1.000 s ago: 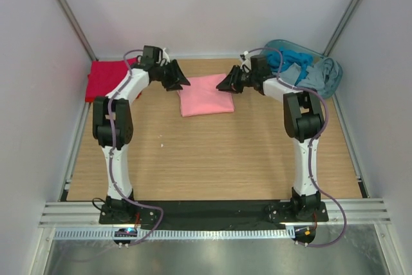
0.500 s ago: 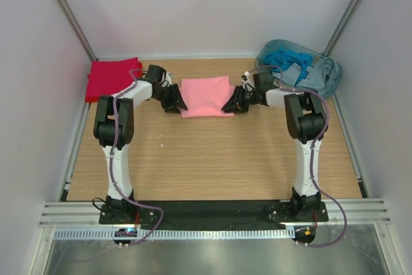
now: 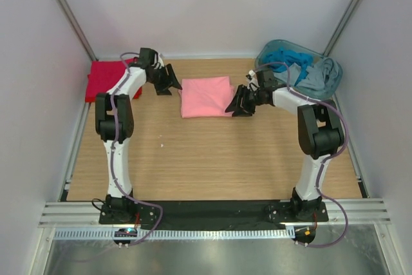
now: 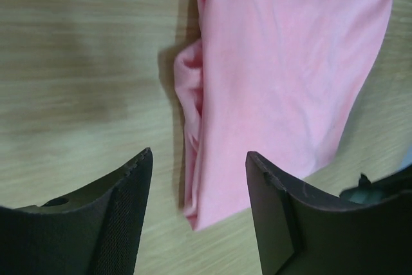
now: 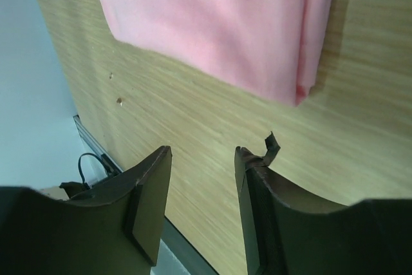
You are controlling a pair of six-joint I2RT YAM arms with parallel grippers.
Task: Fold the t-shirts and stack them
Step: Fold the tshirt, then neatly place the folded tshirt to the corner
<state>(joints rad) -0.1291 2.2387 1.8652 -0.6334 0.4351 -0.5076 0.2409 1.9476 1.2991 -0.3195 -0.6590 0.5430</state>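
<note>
Pink tee [image 3: 205,95] lies folded between left gripper [image 3: 168,84] and right gripper [image 3: 239,104], both spread, empty; a top-layer-only pinch could unfold it.

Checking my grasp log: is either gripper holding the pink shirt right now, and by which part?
Nothing is held. The left gripper and right gripper are both open beside the folded pink t-shirt, pinching no cloth.

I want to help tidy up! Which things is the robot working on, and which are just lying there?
For the job: pink t-shirt, folded mid-table.
Just lying about: red t-shirt, at the far left corner; blue bin at the far right; crumpled blue and grey clothes in it.
</note>
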